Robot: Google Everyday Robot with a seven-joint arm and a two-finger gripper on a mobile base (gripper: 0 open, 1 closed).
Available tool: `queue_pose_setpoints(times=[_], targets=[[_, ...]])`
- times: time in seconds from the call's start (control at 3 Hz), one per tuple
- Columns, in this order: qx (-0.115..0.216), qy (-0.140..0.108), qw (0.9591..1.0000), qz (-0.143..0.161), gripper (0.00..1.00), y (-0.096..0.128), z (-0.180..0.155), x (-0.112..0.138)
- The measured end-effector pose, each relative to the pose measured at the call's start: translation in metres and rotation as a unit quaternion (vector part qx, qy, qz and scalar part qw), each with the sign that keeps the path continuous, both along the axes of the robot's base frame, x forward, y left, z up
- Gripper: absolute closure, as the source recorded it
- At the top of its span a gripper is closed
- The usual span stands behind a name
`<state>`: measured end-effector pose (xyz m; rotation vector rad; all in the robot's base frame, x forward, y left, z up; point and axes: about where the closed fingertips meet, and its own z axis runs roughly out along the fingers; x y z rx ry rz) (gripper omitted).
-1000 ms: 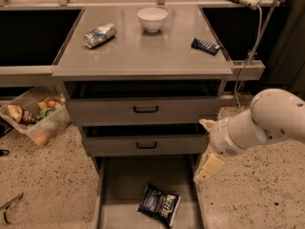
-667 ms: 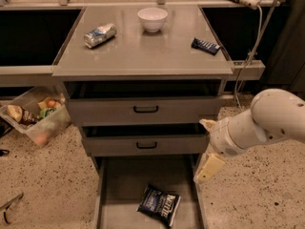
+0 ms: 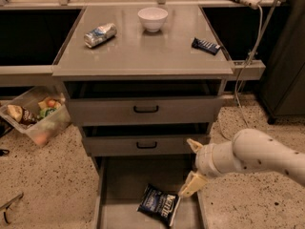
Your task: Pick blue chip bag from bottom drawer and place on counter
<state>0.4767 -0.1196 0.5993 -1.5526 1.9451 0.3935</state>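
Dark-blue and crinkly, the blue chip bag [image 3: 159, 204] lies flat on the grey floor of the bottom drawer [image 3: 121, 190], which stands pulled out. The bag is just below your hand [image 3: 193, 165] and a little toward the drawer's middle. Your hand hangs over the drawer rail on the arm's side, in front of the middle drawer [image 3: 145, 146]. Its two cream fingers [image 3: 192, 185] are spread wide with nothing between them. The lower fingertip is just beside the bag's upper corner; whether it touches, you cannot tell from here.

The step in hand looks like the reach and grasp. Shift your hand inward until it is over the bag's puffed middle, not its corner. Turn the wrist so both fingers point down at the drawer floor and straddle the bag across its narrow width. A slack bag like this probably slides and crumples, so go down close to the floor before closing. Pinch the body rather than a white-edged end.

Once you hold it, draw outward first, since the middle drawer's front is just behind your hand. Then rise to the table [image 3: 143, 56], well above. Set the bag down on the near part, away from the white bowl [image 3: 152, 18], the crushed can [image 3: 100, 34] and the bar wrapper [image 3: 206, 45].
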Motion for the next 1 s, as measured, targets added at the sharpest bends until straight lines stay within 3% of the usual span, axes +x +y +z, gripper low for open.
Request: queue_pose_setpoints(times=[0.33, 0.67, 1.0], targets=[[0.011, -0.002, 0.9997, -0.022, 0.0, 0.012, -0.064, 0.012], [0.026, 0.011, 0.9987, -0.042, 0.0, 0.025, -0.121, 0.022], [0.033, 0.044, 0.9968, -0.058, 0.0, 0.033, -0.176, 0.017]])
